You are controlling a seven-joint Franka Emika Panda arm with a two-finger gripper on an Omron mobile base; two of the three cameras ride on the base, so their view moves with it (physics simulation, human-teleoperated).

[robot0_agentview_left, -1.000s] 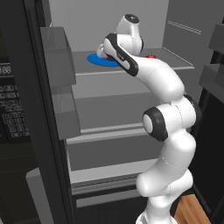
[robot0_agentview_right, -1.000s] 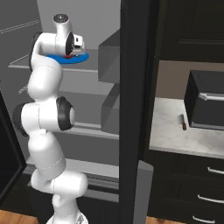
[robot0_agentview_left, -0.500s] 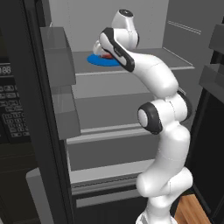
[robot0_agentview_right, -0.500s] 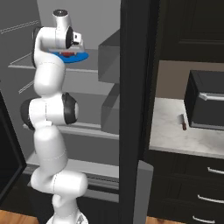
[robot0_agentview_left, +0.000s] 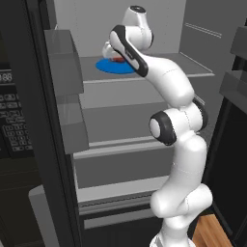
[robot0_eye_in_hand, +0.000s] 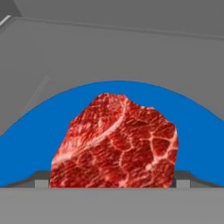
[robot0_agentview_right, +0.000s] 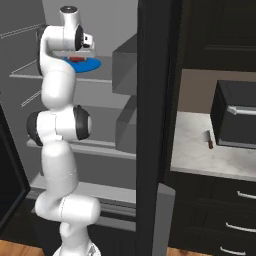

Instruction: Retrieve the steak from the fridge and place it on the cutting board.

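The white arm stands tall and bends over at the top, reaching deep into the open fridge [robot0_agentview_left: 144, 101]. The gripper [robot0_eye_in_hand: 113, 181] hangs low over the blue plate [robot0_agentview_left: 114, 66] on the upper shelf. In the hand view the steak [robot0_eye_in_hand: 116, 142] is held just above the plate, right between the two finger tips, one at 8 o'clock and one at 4 o'clock of the meat. The fingers are spread apart on both sides of the steak; they hold it. Since half a second ago the hand has risen away from the plate. On the counter at 3 o'clock of the fridge sits the black toaster oven [robot0_agentview_right: 235, 115].
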